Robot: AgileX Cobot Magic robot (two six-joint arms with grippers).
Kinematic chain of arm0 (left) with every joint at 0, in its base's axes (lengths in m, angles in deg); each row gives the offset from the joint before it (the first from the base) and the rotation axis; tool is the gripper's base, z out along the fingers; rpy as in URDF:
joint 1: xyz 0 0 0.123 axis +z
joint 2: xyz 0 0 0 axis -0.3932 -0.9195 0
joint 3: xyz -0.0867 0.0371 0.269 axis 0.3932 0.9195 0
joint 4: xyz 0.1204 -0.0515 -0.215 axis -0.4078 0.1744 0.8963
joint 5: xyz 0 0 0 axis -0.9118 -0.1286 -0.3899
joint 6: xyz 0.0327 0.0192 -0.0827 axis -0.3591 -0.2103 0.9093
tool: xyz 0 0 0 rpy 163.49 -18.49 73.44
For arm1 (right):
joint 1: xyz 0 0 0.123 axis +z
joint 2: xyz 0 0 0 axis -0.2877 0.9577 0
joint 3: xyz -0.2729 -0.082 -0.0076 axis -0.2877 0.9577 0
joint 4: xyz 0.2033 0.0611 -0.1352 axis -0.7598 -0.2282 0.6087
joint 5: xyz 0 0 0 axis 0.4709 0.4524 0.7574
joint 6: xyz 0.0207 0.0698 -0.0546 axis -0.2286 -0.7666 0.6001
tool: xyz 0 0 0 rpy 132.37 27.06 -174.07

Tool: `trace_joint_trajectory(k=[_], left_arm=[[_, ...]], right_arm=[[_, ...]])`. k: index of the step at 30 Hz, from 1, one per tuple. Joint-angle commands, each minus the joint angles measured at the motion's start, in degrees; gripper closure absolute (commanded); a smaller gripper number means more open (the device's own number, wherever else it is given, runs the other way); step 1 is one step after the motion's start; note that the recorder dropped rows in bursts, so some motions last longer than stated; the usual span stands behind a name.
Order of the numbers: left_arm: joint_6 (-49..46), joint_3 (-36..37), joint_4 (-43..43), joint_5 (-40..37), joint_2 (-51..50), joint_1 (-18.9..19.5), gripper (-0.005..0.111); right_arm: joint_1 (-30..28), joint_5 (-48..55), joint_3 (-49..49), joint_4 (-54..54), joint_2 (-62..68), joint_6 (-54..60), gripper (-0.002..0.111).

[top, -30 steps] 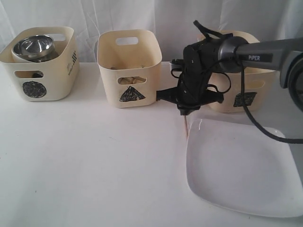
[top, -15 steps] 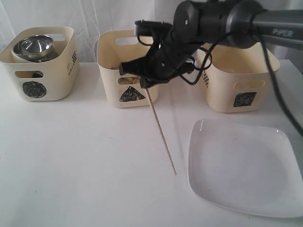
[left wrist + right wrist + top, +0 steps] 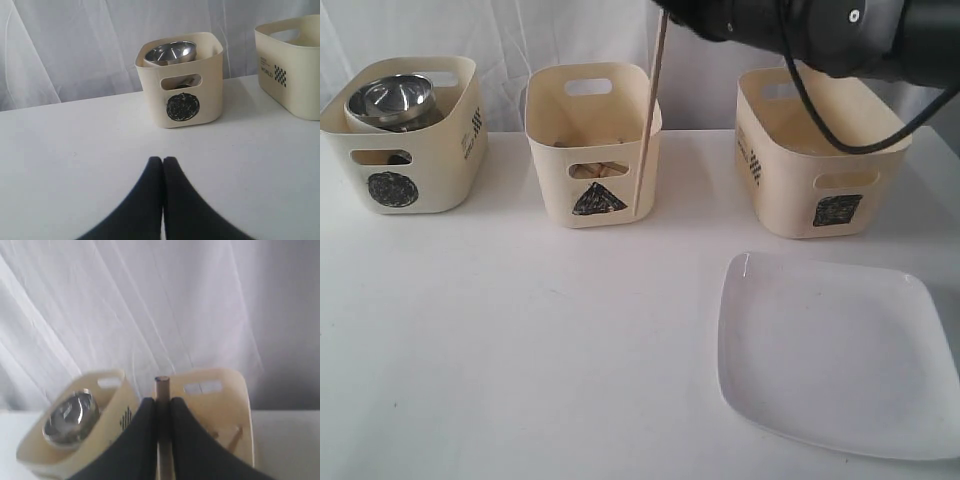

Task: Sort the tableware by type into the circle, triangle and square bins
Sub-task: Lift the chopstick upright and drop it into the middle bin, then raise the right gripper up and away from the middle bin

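Observation:
My right gripper [image 3: 161, 400] is shut on a wooden chopstick [image 3: 649, 120], high at the top edge of the exterior view. The stick hangs almost upright. Its lower tip shows in front of the right front corner of the triangle bin [image 3: 590, 140]. In the right wrist view the chopstick [image 3: 161, 385] pokes out between the fingers above that bin [image 3: 220, 390], which has another chopstick [image 3: 234, 437] inside. The circle bin [image 3: 405, 135] holds a steel bowl [image 3: 392, 98]. A large white plate [image 3: 830, 350] lies at the front right. My left gripper [image 3: 163, 159] is shut and empty over bare table.
The square bin [image 3: 820, 150] stands at the back right under my right arm [image 3: 820, 30]. A white curtain hangs behind the three bins. In the left wrist view the circle bin [image 3: 182, 95] is ahead and the triangle bin [image 3: 295, 65] is off to one side.
My right arm rose and swung left with the chopstick. The stick went from slanting down to the table to hanging nearly upright by the triangle bin.

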Motion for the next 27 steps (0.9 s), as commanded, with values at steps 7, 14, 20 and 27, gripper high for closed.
trace_joint_trajectory(k=[7, 14, 20, 27], left_arm=[[0.03, 0.15, -0.13, 0.39, 0.30, 0.03, 0.107], [0.03, 0.15, -0.13, 0.39, 0.30, 0.03, 0.107], [0.03, 0.15, -0.13, 0.39, 0.30, 0.03, 0.107], [0.03, 0.15, -0.13, 0.39, 0.30, 0.03, 0.107]], right_arm=[[-4.99, -11.60, 0.57, 0.12, 3.15, -9.37, 0.108], [-7.14, -13.16, -5.42, 2.47, 9.80, -15.28, 0.108], [-7.14, -16.19, -6.37, 9.42, 10.95, -15.28, 0.108], [-6.49, -10.58, -5.85, 14.35, 11.00, -15.28, 0.108]])
